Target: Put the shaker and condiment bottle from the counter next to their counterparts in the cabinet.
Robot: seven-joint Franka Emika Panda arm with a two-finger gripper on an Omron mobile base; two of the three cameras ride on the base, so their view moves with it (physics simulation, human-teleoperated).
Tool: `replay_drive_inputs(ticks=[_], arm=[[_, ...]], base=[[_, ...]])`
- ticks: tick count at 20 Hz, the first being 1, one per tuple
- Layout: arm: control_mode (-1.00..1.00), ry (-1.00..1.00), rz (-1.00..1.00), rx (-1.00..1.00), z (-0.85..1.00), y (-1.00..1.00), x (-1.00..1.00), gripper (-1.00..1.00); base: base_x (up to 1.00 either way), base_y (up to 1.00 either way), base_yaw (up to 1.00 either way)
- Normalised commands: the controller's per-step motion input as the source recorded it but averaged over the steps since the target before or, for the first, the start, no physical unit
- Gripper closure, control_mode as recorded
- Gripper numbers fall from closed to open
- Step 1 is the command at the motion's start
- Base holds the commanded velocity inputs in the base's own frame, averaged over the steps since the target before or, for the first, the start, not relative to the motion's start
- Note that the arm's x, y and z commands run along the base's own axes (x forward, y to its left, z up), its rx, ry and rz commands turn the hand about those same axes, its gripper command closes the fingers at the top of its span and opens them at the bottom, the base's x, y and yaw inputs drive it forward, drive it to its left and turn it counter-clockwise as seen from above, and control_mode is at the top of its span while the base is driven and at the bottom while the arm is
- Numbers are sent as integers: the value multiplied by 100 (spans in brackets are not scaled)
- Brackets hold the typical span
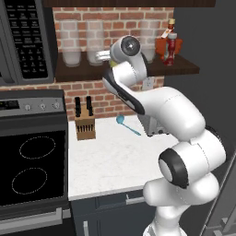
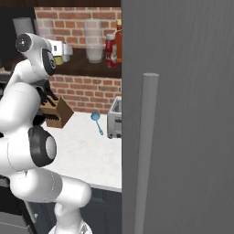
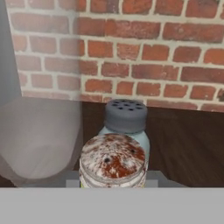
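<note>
Up on the cabinet (image 1: 184, 68), the condiment bottle (image 1: 170, 50) stands upright at the right-hand end, touching or just beside the orange-red flask (image 1: 162, 45); that half of the task reads as done. The shaker (image 3: 113, 161) is the half in hand: the fingers are clamped on it, and the hand view looks down on its speckled cap with the pale blue shaker (image 3: 126, 122) directly behind it, so close that the two may be touching (the view along the hand cannot separate contact from a small gap). In the right base view the gripper (image 2: 63, 51) sits at shelf height, left of a glass jar (image 2: 94, 43). Whether the base of the shaker rests on the shelf board is not shown. Remaining, by this reading: set it down, let go, withdraw.

Clearances:
- A large glass jar (image 3: 37, 135) stands just beside the held shaker on one side; dark bare shelf board lies open on the other.
- The brick wall (image 3: 144, 48) closes the back of the shelf, so retreat should go straight out over the front edge.
- The counter (image 1: 110, 161) below carries a knife block (image 1: 85, 120), a blue spoon (image 1: 126, 124) and a toaster (image 2: 114, 119), all well apart from the hand.
</note>
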Motion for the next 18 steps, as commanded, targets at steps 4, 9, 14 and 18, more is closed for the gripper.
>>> replay_drive_inputs(ticks=[4,9,14,18], arm=[[-100,0,0,0,-17,0,21,100],[-100,0,0,-1,-20,0,18,100],[-100,0,0,-1,-24,0,20,-100],[-100,0,0,0,-25,0,11,-100]], base=[[0,0,0],[0,0,0],[0,0,0],[0,0,0]])
